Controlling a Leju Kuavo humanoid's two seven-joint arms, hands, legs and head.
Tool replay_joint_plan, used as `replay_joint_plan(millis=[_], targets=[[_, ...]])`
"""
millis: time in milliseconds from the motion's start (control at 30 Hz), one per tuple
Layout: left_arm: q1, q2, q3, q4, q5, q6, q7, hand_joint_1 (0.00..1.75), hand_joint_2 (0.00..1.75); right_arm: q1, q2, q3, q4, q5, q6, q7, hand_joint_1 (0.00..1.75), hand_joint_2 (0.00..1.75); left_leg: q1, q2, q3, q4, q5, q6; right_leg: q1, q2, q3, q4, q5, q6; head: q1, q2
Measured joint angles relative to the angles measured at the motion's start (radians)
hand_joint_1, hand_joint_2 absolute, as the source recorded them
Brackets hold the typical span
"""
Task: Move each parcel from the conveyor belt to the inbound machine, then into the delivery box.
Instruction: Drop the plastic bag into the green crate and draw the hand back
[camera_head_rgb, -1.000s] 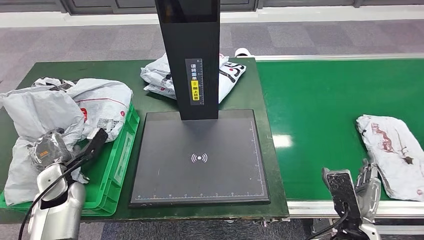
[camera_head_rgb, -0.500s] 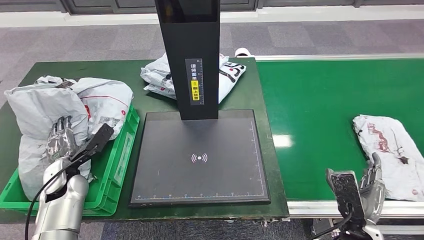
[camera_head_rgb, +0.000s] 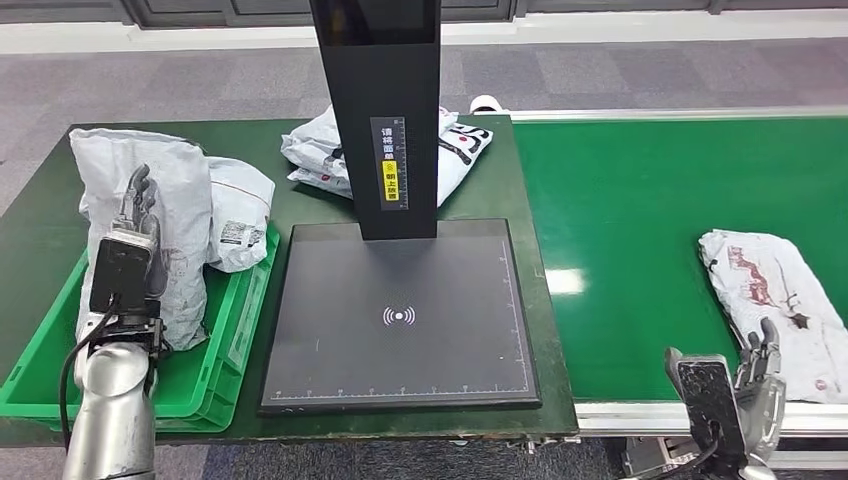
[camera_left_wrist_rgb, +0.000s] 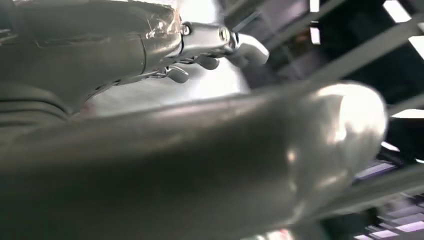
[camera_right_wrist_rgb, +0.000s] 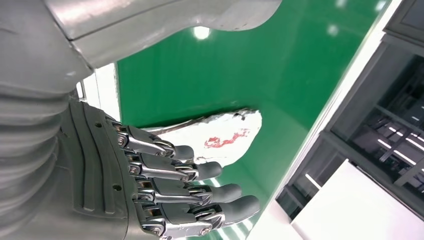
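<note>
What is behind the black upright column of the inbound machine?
A white parcel with dark and red print lies on the dark green table behind the column, showing on both sides. Its middle is covered by the column.

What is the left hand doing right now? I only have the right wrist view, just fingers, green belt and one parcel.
Observer: The left hand is open beside a grey parcel standing upright in the green box.
Operator: Where is the scanner relative to that box?
Observer: The black scanner plate lies on the table between the green box and the belt.
Operator: Any parcel I am missing?
Observer: A white parcel lies on the table behind the scanner's post.
</note>
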Motion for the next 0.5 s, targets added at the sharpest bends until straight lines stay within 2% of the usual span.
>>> replay_joint_plan(millis=[200,467,500], targets=[[0.05,-0.016,-0.043,-0.121,0.038,0.005,-0.005,0.0,0.0,0.002,-0.001,-0.012,0.0,-0.002,-0.002,-0.007,0.0,1.75,0.0,0.0,0.0,0.0,0.0,0.0,0.0,0.0,0.0,0.0,0.0,0.0,0.0,0.0],[0.055,-0.018,-0.066,-0.131,0.023,0.06,0.004,0.0,0.0,0.004,-0.028,-0.027,0.021,-0.002,-0.002,-0.003,0.0,1.75,0.0,0.0,0.0,0.0,0.0,0.0,0.0,0.0,0.0,0.0,0.0,0.0,0.0,0.0],[0.055,-0.018,-0.07,-0.131,0.023,0.062,0.003,0.0,0.44,0.001,-0.033,-0.034,0.028,0.017,-0.002,0.013,0.0,1.75,0.0,0.0,0.0,0.0,0.0,0.0,0.0,0.0,0.001,0.0,0.0,0.0,0.0,0.0]])
